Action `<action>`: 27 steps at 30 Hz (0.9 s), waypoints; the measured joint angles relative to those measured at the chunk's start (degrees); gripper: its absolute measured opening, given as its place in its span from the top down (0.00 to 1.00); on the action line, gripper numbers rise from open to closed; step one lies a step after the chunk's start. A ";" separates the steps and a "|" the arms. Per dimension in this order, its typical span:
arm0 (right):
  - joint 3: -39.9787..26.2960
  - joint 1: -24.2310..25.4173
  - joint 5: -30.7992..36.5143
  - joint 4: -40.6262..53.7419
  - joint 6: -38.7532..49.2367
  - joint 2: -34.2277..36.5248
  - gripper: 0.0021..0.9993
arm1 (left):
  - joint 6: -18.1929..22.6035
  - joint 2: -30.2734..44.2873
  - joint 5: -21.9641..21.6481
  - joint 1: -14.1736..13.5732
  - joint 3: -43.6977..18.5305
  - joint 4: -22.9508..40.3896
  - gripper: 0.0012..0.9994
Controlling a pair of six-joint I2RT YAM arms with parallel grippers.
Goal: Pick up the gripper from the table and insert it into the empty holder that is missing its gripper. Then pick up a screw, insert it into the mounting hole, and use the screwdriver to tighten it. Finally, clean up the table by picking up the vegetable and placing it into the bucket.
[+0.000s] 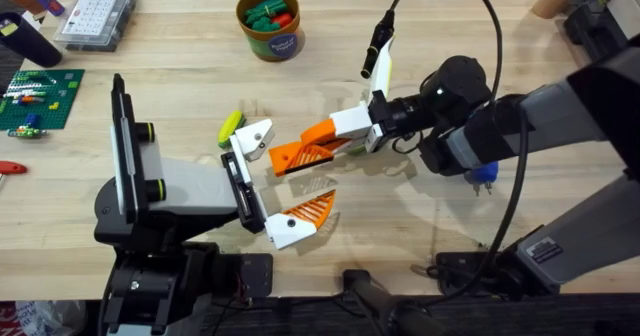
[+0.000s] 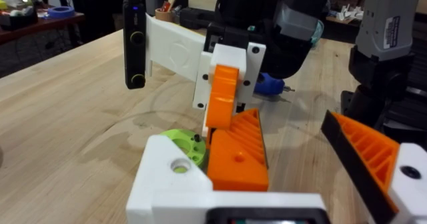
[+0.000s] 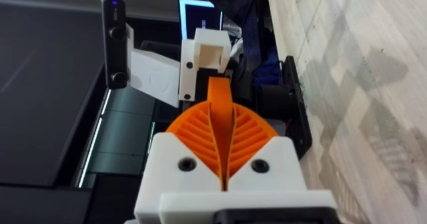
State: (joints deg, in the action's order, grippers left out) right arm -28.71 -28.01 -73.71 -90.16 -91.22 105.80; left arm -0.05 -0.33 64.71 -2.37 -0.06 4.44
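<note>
Nearest the overhead camera, the grey-black left arm is lying low over the table edge, its black rail carrying two white mounts. The nearer mount is wearing its orange finger (image 1: 305,212); the farther one, the holder (image 1: 252,136), is bare. The left gripper (image 1: 282,181) is standing wide open between them.

Just beside the holder, the right gripper (image 1: 330,136) is clamping its fingers shut on the orange ribbed gripper (image 1: 300,156), whose wedge is lying next to the holder's pointed tip — not yet seated, as far as the left wrist view shows. There the orange wedge (image 2: 237,154) is resting alongside the white mount (image 2: 175,174), not clearly on it.

The likely risk is misalignment: if the wedge is arriving tilted, it may jam against the mount's edge or ride over it, and a push could nudge the left arm or make the piece slip in the grasp. The mounting hole would then be hard to line up.

A yellow-green vegetable (image 1: 231,127) is lying just behind the holder, close enough to be bumped. Well beyond the holder, the bucket (image 1: 270,21) is already holding green and red items. A blue-handled tool (image 1: 483,175) is resting under the right arm, and a clear parts box (image 1: 95,17) is sitting far off to the holder's left.
</note>
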 joint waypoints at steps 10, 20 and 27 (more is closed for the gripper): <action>0.00 0.00 0.02 1.91 -2.79 0.13 0.99 | 0.00 0.34 -0.02 0.00 -0.23 1.36 0.01; -1.24 0.00 -0.12 1.89 -3.72 0.13 0.99 | 0.00 0.32 -0.02 0.00 -0.23 1.36 0.01; -4.10 0.00 -1.94 1.87 -3.72 0.13 0.99 | 0.00 0.32 -0.02 0.00 -0.23 1.36 0.01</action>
State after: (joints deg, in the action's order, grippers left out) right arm -32.81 -28.01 -75.65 -88.29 -94.94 105.93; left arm -0.05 -0.01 64.69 -2.37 -0.30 5.80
